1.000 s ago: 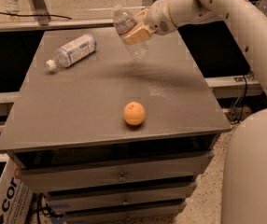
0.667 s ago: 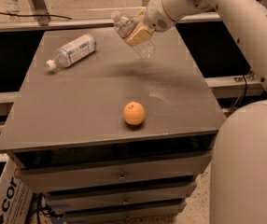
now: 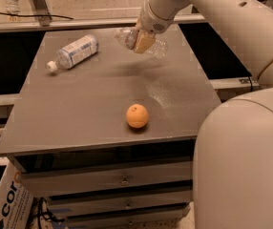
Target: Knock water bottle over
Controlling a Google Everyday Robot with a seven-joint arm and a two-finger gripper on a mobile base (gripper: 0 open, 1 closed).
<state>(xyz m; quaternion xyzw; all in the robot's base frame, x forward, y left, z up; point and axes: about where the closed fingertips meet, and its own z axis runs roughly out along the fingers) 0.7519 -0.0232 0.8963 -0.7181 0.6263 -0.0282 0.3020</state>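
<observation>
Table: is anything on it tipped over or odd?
Yes. The water bottle is tilted nearly flat near the far edge, the gripper against its middle. A labelled bottle lies on its side at far left. The orange sits normally.

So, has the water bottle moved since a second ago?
Yes. The water bottle, by the gripper, has tipped flatter and dropped slightly toward the orange.

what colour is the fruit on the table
The fruit is orange, camera view; pincer holds the water bottle near the far edge.
</observation>
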